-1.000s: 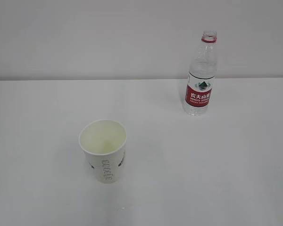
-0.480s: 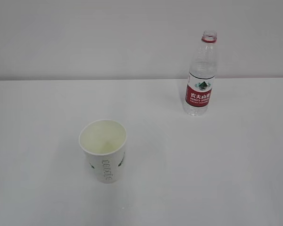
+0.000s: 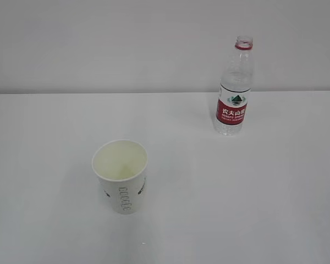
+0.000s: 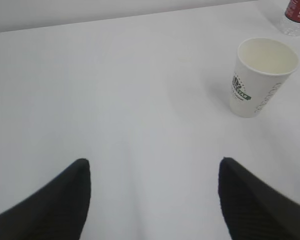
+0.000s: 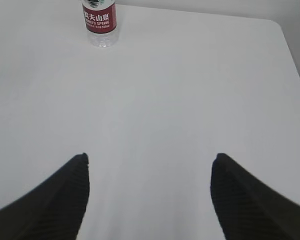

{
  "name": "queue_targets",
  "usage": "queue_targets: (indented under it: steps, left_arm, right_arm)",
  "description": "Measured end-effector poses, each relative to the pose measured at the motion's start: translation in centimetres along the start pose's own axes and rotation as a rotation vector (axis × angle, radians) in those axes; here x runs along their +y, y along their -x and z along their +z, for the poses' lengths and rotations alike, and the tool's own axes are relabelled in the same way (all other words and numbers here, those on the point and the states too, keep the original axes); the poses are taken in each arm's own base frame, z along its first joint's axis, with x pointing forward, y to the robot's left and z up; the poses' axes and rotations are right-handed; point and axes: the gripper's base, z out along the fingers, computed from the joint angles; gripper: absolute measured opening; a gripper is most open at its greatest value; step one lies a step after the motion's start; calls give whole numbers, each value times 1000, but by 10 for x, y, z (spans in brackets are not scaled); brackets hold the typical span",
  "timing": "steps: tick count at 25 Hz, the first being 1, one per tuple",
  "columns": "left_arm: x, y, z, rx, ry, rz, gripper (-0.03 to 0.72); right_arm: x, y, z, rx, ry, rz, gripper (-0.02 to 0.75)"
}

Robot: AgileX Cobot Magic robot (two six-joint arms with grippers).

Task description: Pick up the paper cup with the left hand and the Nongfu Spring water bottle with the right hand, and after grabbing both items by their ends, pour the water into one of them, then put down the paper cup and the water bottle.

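Observation:
The white paper cup (image 3: 120, 175) stands upright on the table, left of centre, its cream inside showing. In the left wrist view the paper cup (image 4: 260, 80) sits far ahead and to the right of my left gripper (image 4: 153, 165), which is open with nothing between its black fingers. The Nongfu Spring water bottle (image 3: 234, 91), clear with a red label and no cap, stands upright at the back right. Only the lower part of the water bottle (image 5: 99, 22) shows in the right wrist view, far ahead and left of my open, empty right gripper (image 5: 150, 159). No water stream is visible.
The white table (image 3: 253, 192) meets a plain pale wall (image 3: 126, 44) at the back. The table's right edge and rounded far corner (image 5: 277, 27) show in the right wrist view. Neither arm appears in the exterior view.

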Motion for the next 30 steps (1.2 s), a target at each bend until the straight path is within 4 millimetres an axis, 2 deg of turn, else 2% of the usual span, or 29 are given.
queue_targets:
  steps: [10,15,30]
  left_arm:
    - [0,0,0,-5,-1,-1,580]
    - [0,13,-6,-117,3,1,580]
    - [3,33,-11,-340,41,19,580]
  right_arm:
    - [0,0,0,0,0,0,568]
    - [-1,9,-5,-75,-4,2,568]
    - [-2,26,-9,-270,-13,5,568]
